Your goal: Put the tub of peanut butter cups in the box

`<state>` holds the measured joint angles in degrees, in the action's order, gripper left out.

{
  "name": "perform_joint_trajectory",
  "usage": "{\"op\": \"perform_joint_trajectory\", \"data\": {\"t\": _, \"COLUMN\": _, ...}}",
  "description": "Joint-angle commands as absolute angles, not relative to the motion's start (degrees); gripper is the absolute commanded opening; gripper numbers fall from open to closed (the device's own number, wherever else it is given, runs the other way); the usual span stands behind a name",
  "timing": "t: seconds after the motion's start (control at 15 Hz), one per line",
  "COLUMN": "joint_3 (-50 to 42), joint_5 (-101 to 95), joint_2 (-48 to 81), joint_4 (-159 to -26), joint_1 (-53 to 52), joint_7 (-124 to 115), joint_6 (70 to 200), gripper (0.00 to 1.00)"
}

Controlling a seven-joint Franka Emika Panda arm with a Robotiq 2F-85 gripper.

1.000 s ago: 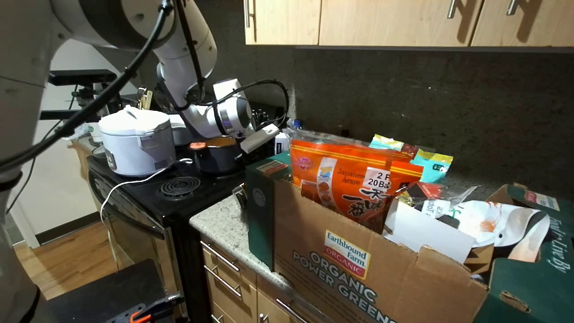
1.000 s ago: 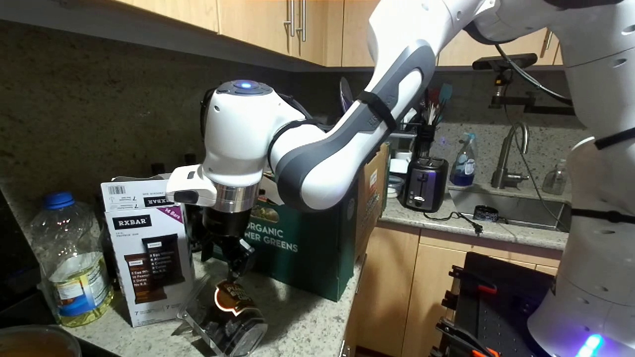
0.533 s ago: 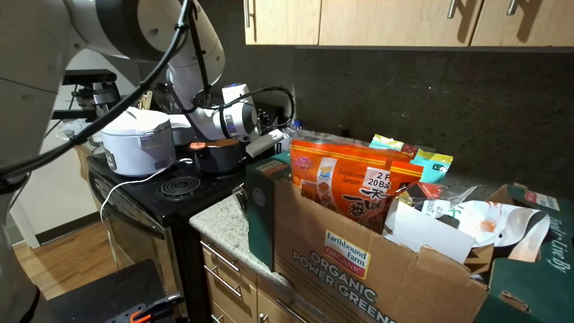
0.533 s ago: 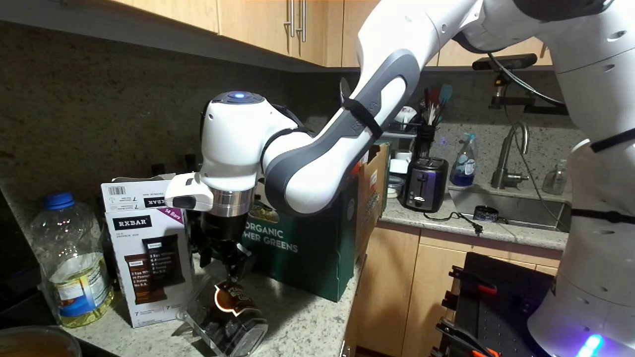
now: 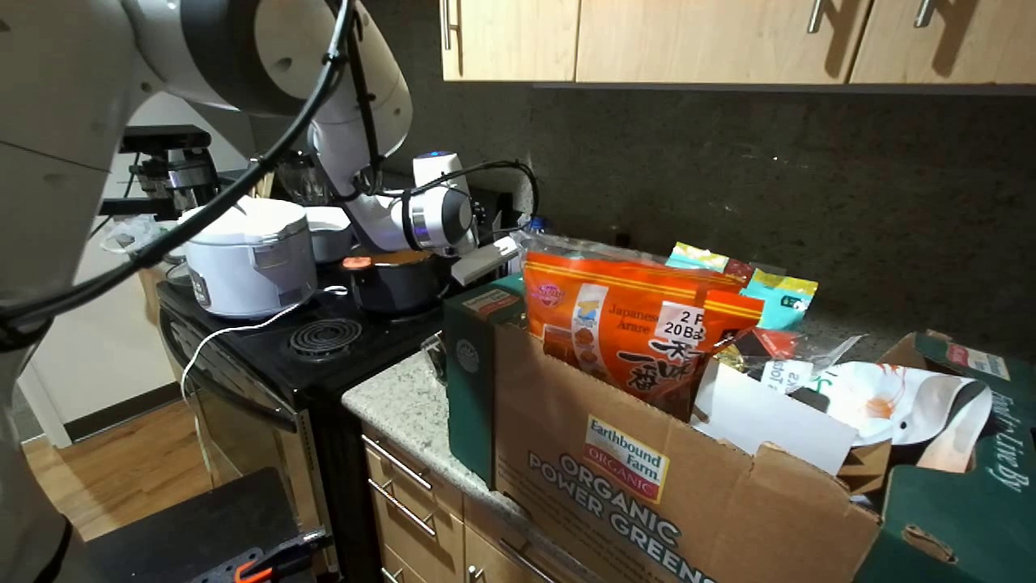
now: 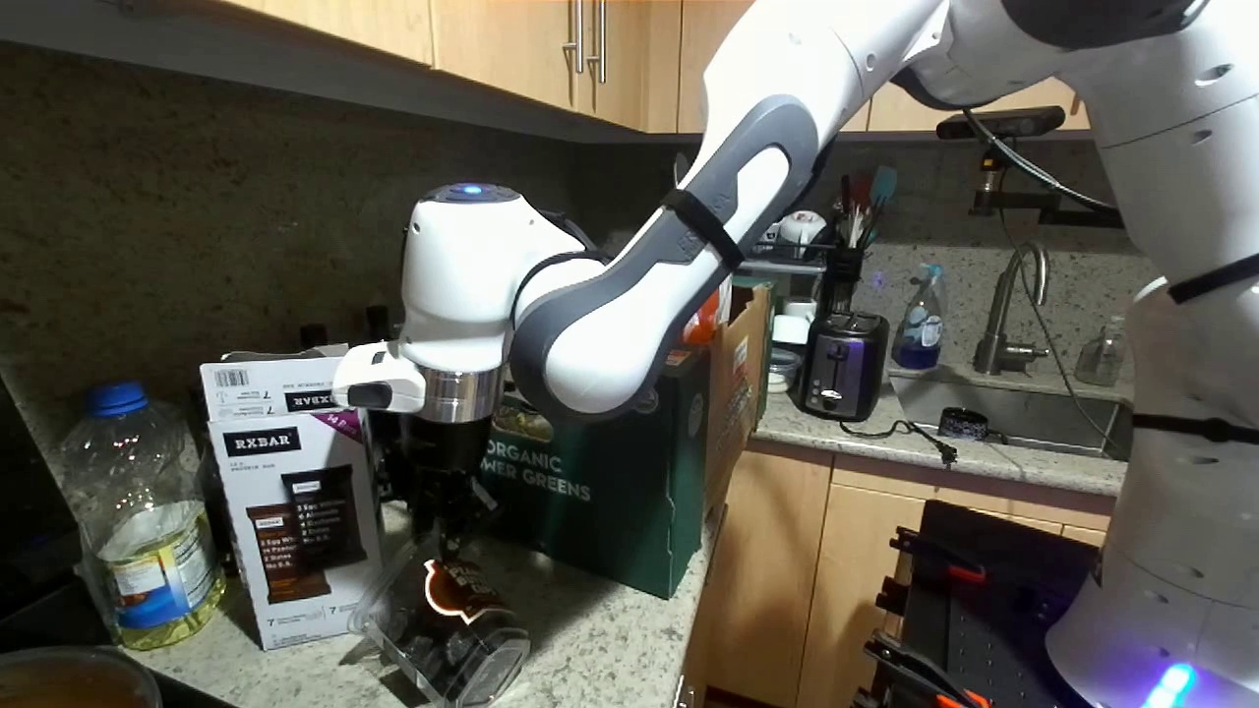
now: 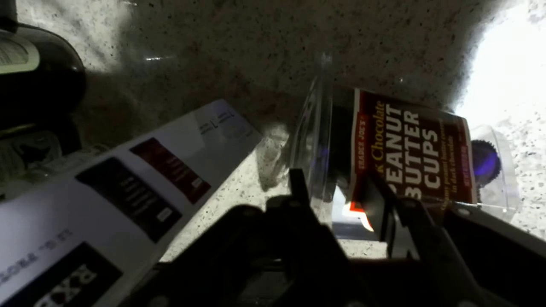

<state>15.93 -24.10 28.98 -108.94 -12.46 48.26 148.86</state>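
Observation:
The tub of peanut butter cups (image 6: 472, 639) lies on its side on the counter, see-through with a dark brown label. In the wrist view the tub (image 7: 409, 145) has its clear lid end to the left. My gripper (image 7: 335, 183) is open, its fingers apart, one over the lid end and one over the label. In an exterior view the gripper (image 6: 448, 551) is just above the tub; I cannot tell whether it touches. The box (image 5: 615, 494) is brown cardboard with green ends and stands beside the tub; its green end (image 6: 590, 521) faces the tub.
A white RXBAR carton (image 6: 295, 511) stands close beside the tub and gripper, with an oil bottle (image 6: 157, 541) beside it. A pot (image 5: 396, 283) and a rice cooker (image 5: 247, 263) stand on the stove. An orange bag (image 5: 615, 316) sticks up from the box.
The arm has shifted a little toward the box in an exterior view, and the wrist has come lower and more upright over the tub. The tub has not visibly moved.

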Motion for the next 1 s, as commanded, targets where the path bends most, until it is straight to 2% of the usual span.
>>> {"op": "perform_joint_trajectory", "data": {"t": 0.0, "joint_3": 16.4, "joint_5": -21.5, "joint_2": 29.3, "joint_4": -107.5, "joint_1": -11.8, "joint_7": 51.3, "joint_6": 146.7, "gripper": 0.06}}
{"op": "perform_joint_trajectory", "data": {"t": 0.2, "joint_3": 16.4, "joint_5": -20.5, "joint_2": 29.6, "joint_4": -107.2, "joint_1": -11.7, "joint_7": 52.9, "joint_6": 146.3, "gripper": 0.00}}
{"op": "perform_joint_trajectory", "data": {"t": 0.27, "joint_3": 16.4, "joint_5": -20.1, "joint_2": 29.7, "joint_4": -107.1, "joint_1": -11.7, "joint_7": 53.2, "joint_6": 146.1, "gripper": 0.03}}
{"op": "perform_joint_trajectory", "data": {"t": 0.93, "joint_3": 15.6, "joint_5": -21.2, "joint_2": 26.5, "joint_4": -108.2, "joint_1": -13.7, "joint_7": 51.7, "joint_6": 144.3, "gripper": 0.03}}
